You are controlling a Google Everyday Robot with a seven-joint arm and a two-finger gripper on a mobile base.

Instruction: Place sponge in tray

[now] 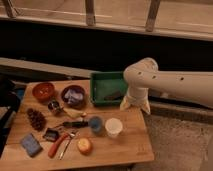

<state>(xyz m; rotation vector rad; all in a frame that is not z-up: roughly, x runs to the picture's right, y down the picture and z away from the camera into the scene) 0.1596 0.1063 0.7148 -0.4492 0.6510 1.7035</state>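
Observation:
The blue-grey sponge (31, 145) lies flat near the front left corner of the wooden table (125, 147). At the table's back right stands the green tray (101, 89), with a small dark object inside it. My white arm reaches in from the right and bends down. The gripper (135, 106) hangs at the tray's right front corner, just over the table's right edge. It is far from the sponge, looks open, and has nothing in it.
A purple bowl (74, 95) with a pale cloth and an orange bowl (44, 91) sit left of the tray. A pine cone (36, 119), blue cup (95, 123), white cup (113, 127), orange fruit (84, 145) and red-handled tool (57, 145) crowd the table between sponge and tray.

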